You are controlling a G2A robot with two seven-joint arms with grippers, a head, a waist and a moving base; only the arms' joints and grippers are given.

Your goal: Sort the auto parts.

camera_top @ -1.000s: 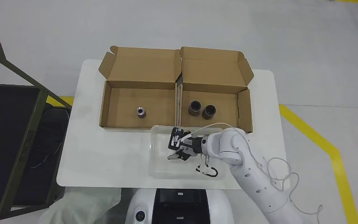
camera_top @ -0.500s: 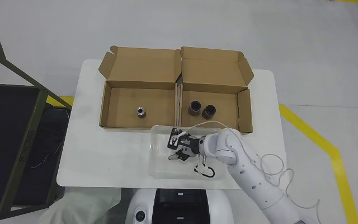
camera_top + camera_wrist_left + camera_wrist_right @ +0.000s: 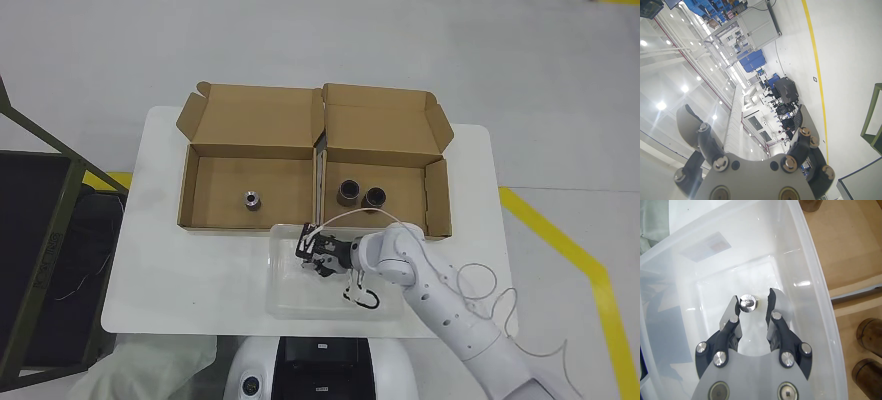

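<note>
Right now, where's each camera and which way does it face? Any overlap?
Top view: above the arms, looking down at the table; right arm in frame.
Left wrist view: on left wrist, aimed across the hall; left gripper open in frame.
Right wrist view: on right wrist, looking into the clear bin; right gripper open around a metal part.
Shared: top and right wrist both show bin and brown cylinders.

Around right claw (image 3: 753, 297), clear bin walls (image 3: 807, 247); floor ahead apparently free.
</note>
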